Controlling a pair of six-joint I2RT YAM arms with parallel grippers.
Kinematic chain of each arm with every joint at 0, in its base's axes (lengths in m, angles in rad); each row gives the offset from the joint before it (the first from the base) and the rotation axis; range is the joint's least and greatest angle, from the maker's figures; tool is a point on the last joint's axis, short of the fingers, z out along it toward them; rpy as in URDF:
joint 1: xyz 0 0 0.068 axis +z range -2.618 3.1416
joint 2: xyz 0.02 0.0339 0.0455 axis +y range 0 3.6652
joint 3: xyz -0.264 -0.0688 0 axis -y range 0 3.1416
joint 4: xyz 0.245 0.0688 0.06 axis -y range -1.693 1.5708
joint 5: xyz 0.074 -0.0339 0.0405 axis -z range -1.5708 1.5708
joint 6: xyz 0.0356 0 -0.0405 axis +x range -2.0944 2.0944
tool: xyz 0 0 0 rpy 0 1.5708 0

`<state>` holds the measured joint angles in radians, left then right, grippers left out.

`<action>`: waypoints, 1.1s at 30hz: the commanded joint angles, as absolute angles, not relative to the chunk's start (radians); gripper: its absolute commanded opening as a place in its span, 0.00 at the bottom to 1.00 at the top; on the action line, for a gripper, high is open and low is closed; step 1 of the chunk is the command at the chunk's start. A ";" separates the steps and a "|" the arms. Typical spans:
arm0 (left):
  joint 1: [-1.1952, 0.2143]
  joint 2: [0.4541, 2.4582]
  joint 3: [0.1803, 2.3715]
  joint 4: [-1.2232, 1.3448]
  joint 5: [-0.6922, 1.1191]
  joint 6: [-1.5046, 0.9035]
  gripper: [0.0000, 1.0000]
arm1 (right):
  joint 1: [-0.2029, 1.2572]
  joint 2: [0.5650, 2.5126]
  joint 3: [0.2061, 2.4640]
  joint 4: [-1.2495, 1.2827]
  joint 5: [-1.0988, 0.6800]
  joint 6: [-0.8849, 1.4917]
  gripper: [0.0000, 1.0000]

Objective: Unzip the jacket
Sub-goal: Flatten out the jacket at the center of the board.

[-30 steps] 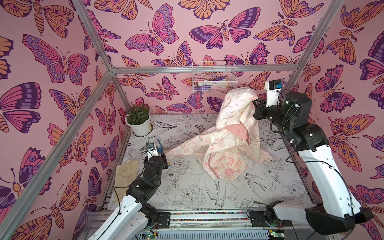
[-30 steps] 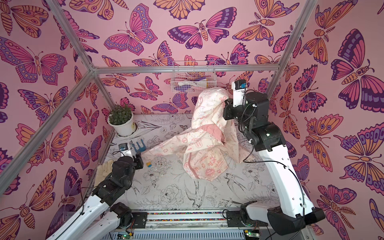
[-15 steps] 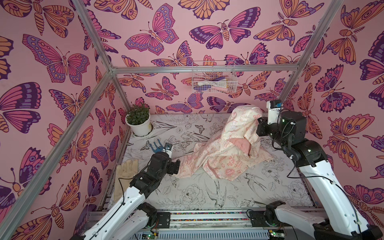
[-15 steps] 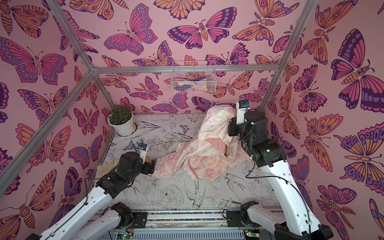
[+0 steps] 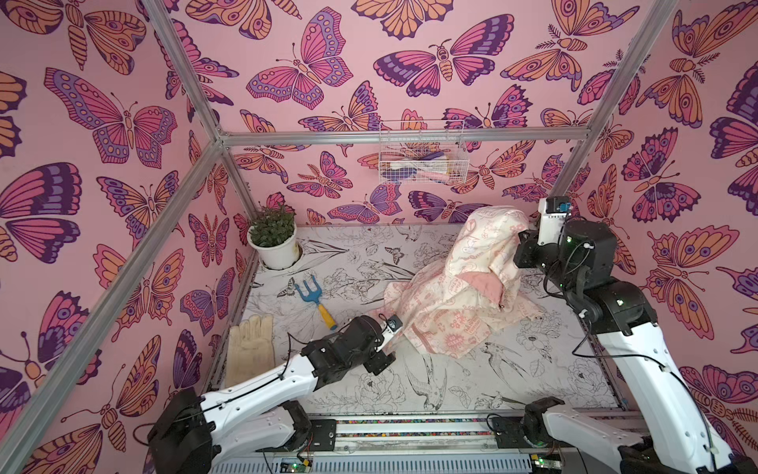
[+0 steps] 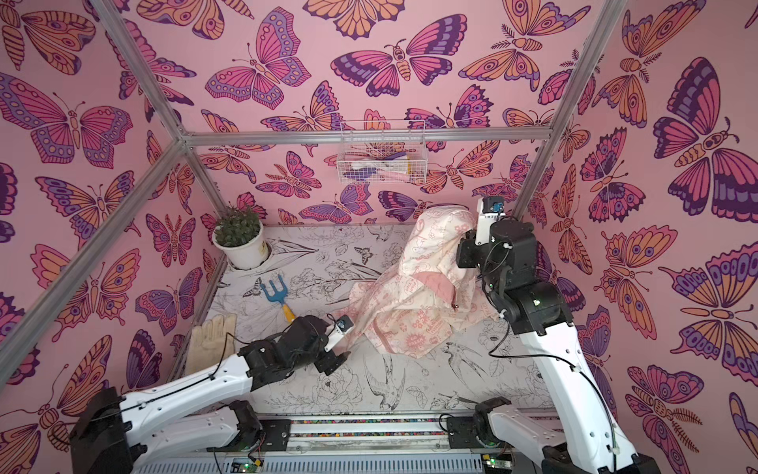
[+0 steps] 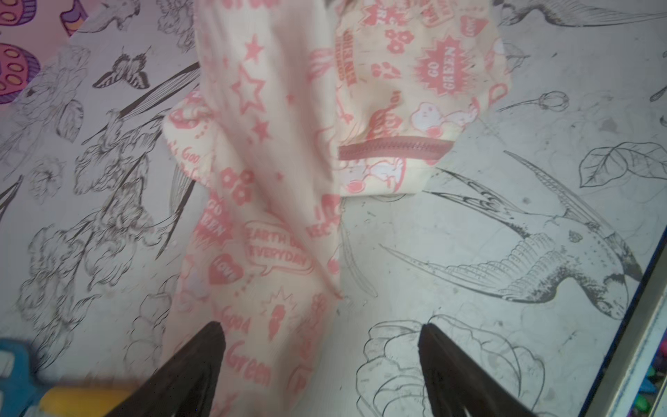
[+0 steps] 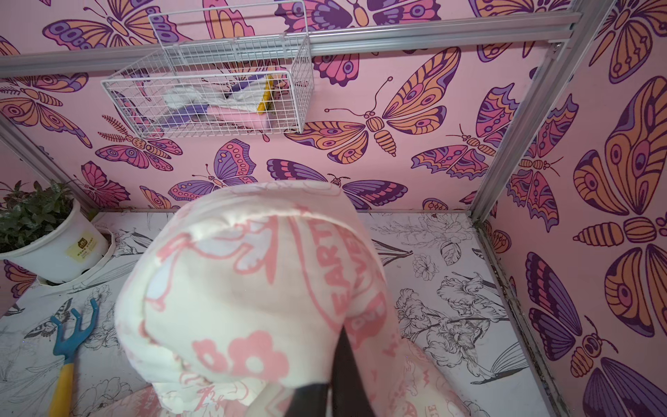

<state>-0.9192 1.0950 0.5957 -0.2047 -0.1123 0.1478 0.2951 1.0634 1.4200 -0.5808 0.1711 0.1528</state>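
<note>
Cream cloth with pink print, the jacket (image 5: pixel 459 299) sits right of the middle of the table (image 5: pixel 463 385). Its top stands up in a peak and the rest is heaped on the surface, as both top views show. A fold of pink lining (image 5: pixel 486 283) shows halfway down the heap.

The right gripper (image 8: pixel 325 379) is at the peak. Its dark fingers (image 8: pixel 346 361) are pressed together on a pinch of jacket, and the cloth bulges over them. In the top views the tips are buried in fabric.

The left gripper (image 7: pixel 321 326) hangs low at the heap's near left edge. Its fingers (image 7: pixel 205 353) stand well apart and grip nothing. A blurred strip of jacket runs under and between them; whether they touch it I cannot tell. Beyond them a stretch of pink zip (image 7: pixel 393 150) lies closed along a folded edge.

Left of the jacket and apart from it lies a blue fork (image 5: pixel 313 297) with a yellow handle. A beige glove (image 5: pixel 250 349) lies at the table's left edge, a white pot (image 5: pixel 272 246) of greenery stands in the far left corner, and a wire basket (image 5: pixel 422 158) hangs on the back wall.
</note>
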 commanded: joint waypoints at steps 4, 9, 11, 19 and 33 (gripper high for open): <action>-0.988 1.390 0.598 0.137 -0.250 0.086 0.87 | 0.280 1.068 1.498 -0.542 0.129 0.167 0.00; -0.987 1.553 0.668 0.204 -0.452 0.019 0.86 | 0.276 1.061 1.508 -0.543 0.099 0.165 0.00; -0.968 1.565 0.673 0.225 -0.466 -0.014 0.83 | 0.276 1.057 1.516 -0.547 0.095 0.158 0.00; -0.883 1.487 0.630 0.268 -0.376 -0.099 0.33 | 0.272 1.045 1.525 -0.555 0.103 0.147 0.00; -0.875 0.836 0.869 -0.357 -0.600 0.139 0.00 | 0.261 0.935 1.698 -0.349 0.092 -0.107 0.00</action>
<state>-0.8818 0.9821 0.7902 -0.1322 -0.4961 0.0536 0.2687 0.9840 1.5856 -0.5171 0.1059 -0.0185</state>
